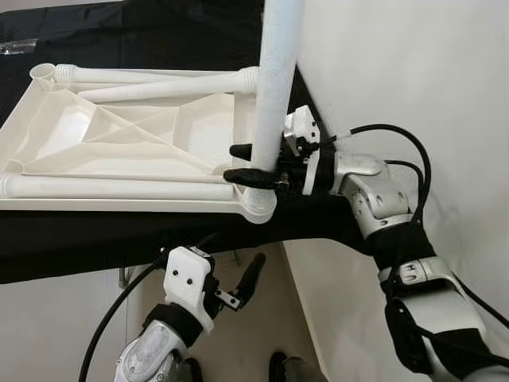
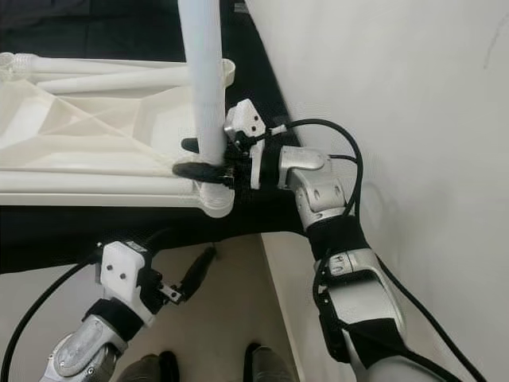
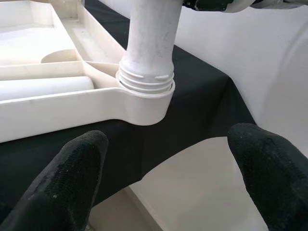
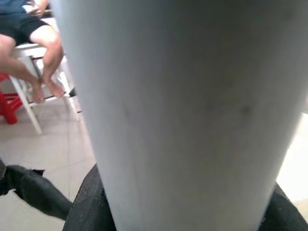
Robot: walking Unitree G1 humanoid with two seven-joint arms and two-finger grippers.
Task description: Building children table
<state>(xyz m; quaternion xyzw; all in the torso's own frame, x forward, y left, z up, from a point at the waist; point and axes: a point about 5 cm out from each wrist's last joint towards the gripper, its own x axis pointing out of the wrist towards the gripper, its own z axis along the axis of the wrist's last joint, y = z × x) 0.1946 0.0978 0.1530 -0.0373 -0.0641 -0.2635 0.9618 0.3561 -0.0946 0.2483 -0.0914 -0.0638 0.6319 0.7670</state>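
My right gripper is clamped on the upright white table leg, one black finger on each side of it, just above the threaded end that sits in the corner socket of the upturned white tabletop. The leg stands vertical at the tabletop's near right corner. The tabletop lies underside up, ribs showing, on a worktop covered in black cloth. Three more white legs lie flat in it: one along the near edge and two along the far edge.

My right arm reaches in from the right, forearm bent up and the wrist turned so the fingers point leftward across the leg. In the right wrist view the leg sits close against the lens, and beyond it I see a person's bare legs by a white chair.

My left gripper hangs below the worktop's edge, its fingers spread apart and holding nothing, aimed up toward the socket corner, well short of it.
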